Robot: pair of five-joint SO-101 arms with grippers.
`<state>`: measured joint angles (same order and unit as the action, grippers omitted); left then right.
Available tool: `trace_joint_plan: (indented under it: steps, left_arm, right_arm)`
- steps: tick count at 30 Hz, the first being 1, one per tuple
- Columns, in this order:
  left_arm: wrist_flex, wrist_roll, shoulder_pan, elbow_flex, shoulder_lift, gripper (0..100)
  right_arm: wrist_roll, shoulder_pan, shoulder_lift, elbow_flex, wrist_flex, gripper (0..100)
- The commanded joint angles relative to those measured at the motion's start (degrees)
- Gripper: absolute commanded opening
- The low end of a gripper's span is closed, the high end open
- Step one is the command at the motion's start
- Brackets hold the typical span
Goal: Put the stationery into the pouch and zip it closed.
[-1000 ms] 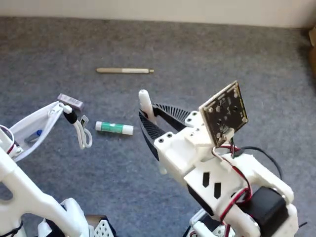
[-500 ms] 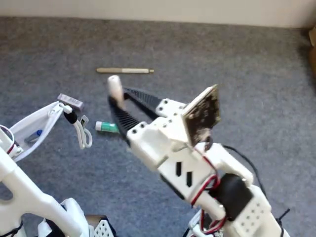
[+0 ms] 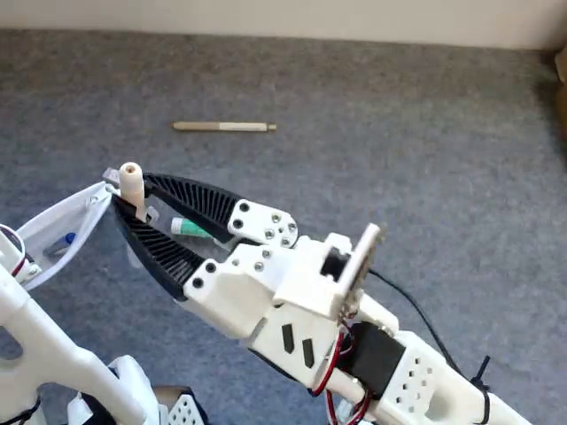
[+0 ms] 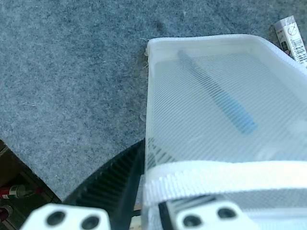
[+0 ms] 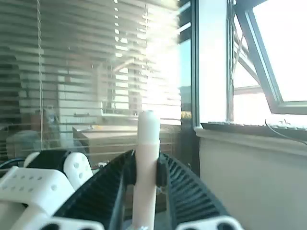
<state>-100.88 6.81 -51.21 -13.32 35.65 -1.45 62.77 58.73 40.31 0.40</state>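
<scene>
High view: R gripper [image 3: 133,195] is clamped on a white stick [image 3: 131,173], held upright at the end of the pouch [image 3: 64,217] farthest from the L arm. Risk: the stick stands crosswise to the opening, so letting go here could bounce it off the rim onto the bench [image 3: 399,133]. The jaws could also shove the pouch end aside. The glue stick [image 3: 186,227] lies on the bench, seen between the jaws, and a low sweep may roll it. The beige pen [image 3: 224,127] is well apart toward the back. Lots of free bench to the right & back, tight by the pouch.

L wrist view: L gripper [image 4: 153,196] is pinched on the pouch's rim band. A blue pen [image 4: 225,103] is inside, and an eraser [image 4: 290,37] lies just outside one corner. The bite looks thin, so a push could tug the rim free.

R wrist view: the jaws nip the stick mid-length on a narrow contact, so it may pivot or slip.
</scene>
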Motion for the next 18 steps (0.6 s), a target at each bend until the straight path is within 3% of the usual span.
trace_joint_plan:
  steps: [1,18]
  left_arm:
    - [0.0,0.53,0.84,-0.75,-0.92,1]
    - [0.0,0.62,1.19,-0.75,-0.92,1]
  right_arm:
    - [-0.53,1.01,0.66,-0.31,-4.35,0.5]
    - [-0.53,1.01,-22.02,-11.38,-6.99,0.5]
